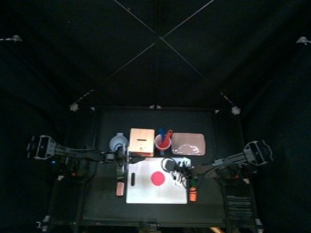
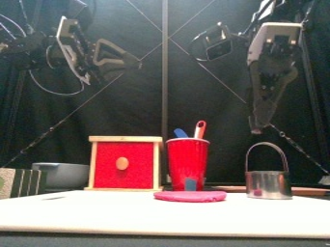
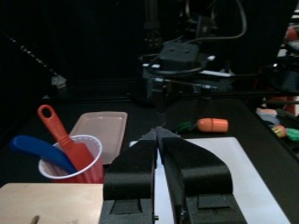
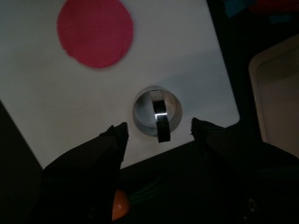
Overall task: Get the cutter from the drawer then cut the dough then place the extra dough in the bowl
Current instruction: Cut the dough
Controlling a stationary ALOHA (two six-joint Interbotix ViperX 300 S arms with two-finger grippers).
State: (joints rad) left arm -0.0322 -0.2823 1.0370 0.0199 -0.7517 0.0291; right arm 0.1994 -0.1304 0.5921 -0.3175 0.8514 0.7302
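Your left gripper hangs high on the left, jaws pressed together and holding nothing. The red dough disc lies flat in the middle of the white cutting board. Right of it, across bare board, the metal cutter stands upright near the board's right edge. Your right gripper hangs above the cutter, jaws spread wide and clear of it.

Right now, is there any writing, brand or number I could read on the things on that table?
None can be read in any view.
The red drawer front shows only a pale knob.
The metal cutter and the white board bear no visible marks.
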